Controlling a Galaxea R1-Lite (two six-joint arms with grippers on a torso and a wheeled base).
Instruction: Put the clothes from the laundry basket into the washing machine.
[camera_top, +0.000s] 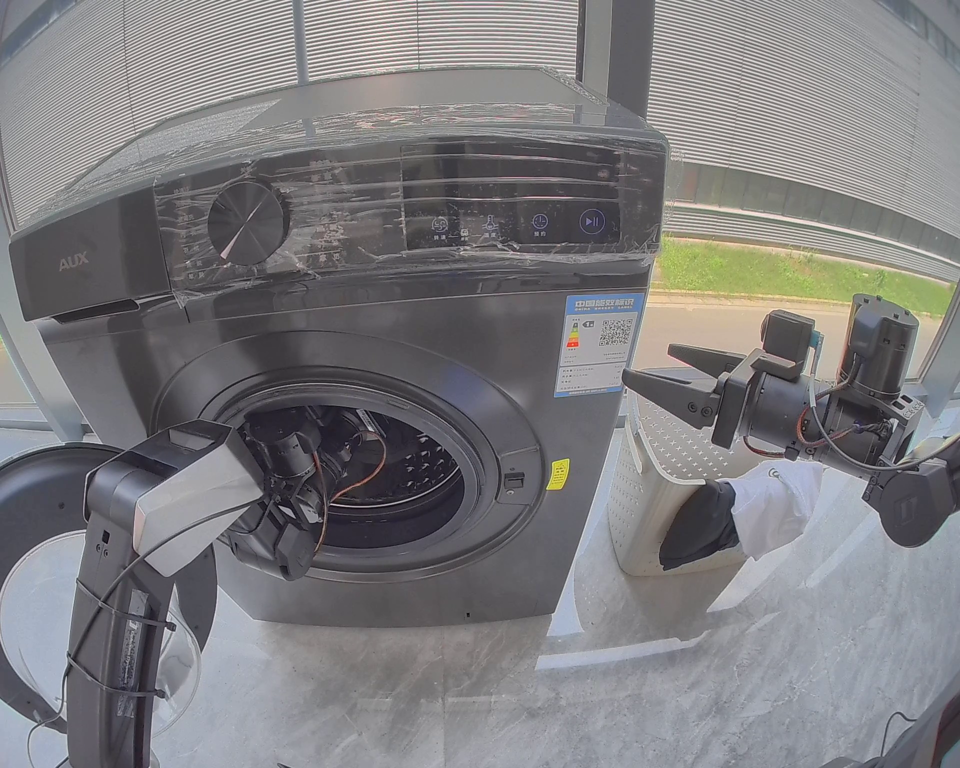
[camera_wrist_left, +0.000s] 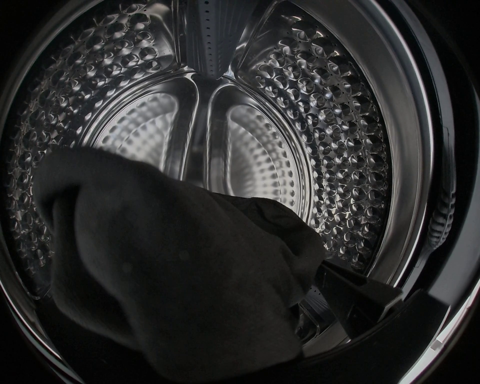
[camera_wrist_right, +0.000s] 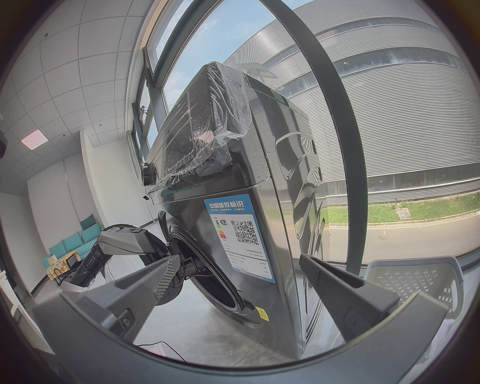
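L: left gripper sat inside washing machine drum, black garment draped across it; grip not discernible | R: right gripper hung open-fingered near laundry basket

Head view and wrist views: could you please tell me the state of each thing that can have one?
Washer door, open.
Drum, lit, one garment at its mouth.
Dark garment, hanging in the drum mouth.
Basket, upright, not empty.
White garment, draped over the basket rim.
Black garment, draped beside the white one.
Right claw, open, empty.
Left arm, wrist in the drum opening.
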